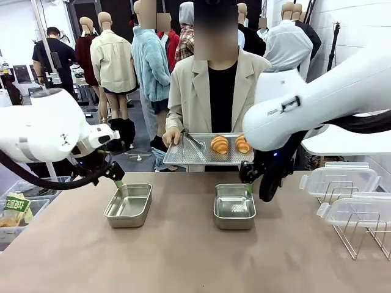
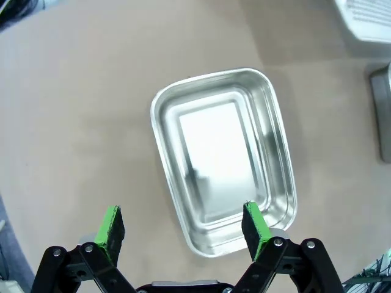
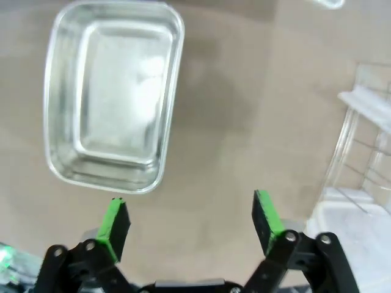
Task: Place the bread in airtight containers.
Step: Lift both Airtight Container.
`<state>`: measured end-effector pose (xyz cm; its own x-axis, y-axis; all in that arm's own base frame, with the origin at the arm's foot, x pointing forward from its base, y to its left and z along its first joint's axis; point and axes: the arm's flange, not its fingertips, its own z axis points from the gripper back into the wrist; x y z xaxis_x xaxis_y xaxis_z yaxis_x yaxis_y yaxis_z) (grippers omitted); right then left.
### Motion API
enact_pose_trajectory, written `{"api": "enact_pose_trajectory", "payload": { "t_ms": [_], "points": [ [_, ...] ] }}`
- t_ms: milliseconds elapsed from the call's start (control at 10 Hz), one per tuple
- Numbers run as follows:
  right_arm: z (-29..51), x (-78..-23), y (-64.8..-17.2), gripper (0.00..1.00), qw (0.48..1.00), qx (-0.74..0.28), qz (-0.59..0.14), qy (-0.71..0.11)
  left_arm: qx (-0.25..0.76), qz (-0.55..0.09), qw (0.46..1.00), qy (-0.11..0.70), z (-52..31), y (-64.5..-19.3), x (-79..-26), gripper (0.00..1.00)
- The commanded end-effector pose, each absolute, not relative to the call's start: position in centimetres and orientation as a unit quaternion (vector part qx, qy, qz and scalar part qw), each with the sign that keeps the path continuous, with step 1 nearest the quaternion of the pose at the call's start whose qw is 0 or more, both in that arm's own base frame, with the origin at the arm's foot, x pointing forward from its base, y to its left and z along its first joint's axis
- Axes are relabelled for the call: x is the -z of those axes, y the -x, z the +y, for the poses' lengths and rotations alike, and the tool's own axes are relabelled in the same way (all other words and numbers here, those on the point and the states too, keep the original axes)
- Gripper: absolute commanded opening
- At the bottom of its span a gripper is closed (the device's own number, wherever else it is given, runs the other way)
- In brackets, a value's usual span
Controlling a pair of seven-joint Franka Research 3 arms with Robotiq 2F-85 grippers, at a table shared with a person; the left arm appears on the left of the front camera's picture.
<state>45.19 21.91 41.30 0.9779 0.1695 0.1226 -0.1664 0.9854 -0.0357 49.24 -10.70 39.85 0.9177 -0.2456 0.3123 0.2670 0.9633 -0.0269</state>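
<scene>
- A person's hand [image 1: 171, 135] held the far left corner of a perforated metal tray [image 1: 183, 154] at the far edge of the table, well beyond both grippers; metal tongs [image 1: 195, 143] lay on it beside the bread.
- Out past the right gripper [image 1: 249, 180], a wire rack [image 1: 357, 235] carried two translucent lids [image 1: 339, 179] (the same rack edged into the right wrist view).
- Both rolls [image 1: 219, 144] [image 1: 242, 144] sat side by side on the perforated tray, apart from each other. Their long axes ran roughly away from the robot, toward the person.
- The rolls looked golden-brown, ridged and oblong.
- The left steel container [image 1: 128, 206] lay just under and ahead of the left gripper [image 2: 183, 221], its long axis running away from the fingers with a slight tilt. One green pad [image 2: 253, 224] hung over its near corner, the other over bare table.
- The right steel container [image 3: 110, 91] lay ahead of the right gripper [image 3: 190, 217] and off to one pad's side, long axis also pointing away; bare table showed between the pads.
- Both containers were shiny, round-cornered, lidless and empty.
- Each gripper's jaws stood wide apart, holding nothing.
</scene>
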Motion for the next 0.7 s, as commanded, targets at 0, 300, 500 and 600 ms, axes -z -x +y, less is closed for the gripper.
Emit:
{"api": "enact_pose_trajectory", "payload": {
  "t_ms": [0,300,500,600],
  "points": [
    [22.9,-39.3,-46.7,1.0,0.998,-0.037,-0.052,0.018,0.104,-0.134,0.985,0.043,-11.7,-50.9,-38.1,1.0],
    [22.8,-36.4,-47.3,1.0,0.997,-0.03,-0.065,0.011,0.087,-0.127,0.988,0.022,-12.0,-51.3,-35.9,1.0],
    [21.9,-34.7,-47.6,1.0,0.997,-0.028,-0.071,-0.01,0.085,-0.113,0.99,0.027,-12.0,-51.3,-34.7,1.0],
    [22.0,-34.0,-47.7,1.0,0.997,-0.034,-0.066,-0.014,0.085,-0.098,0.991,0.027,-12.1,-51.4,-34.0,1.0]
  ]
}}
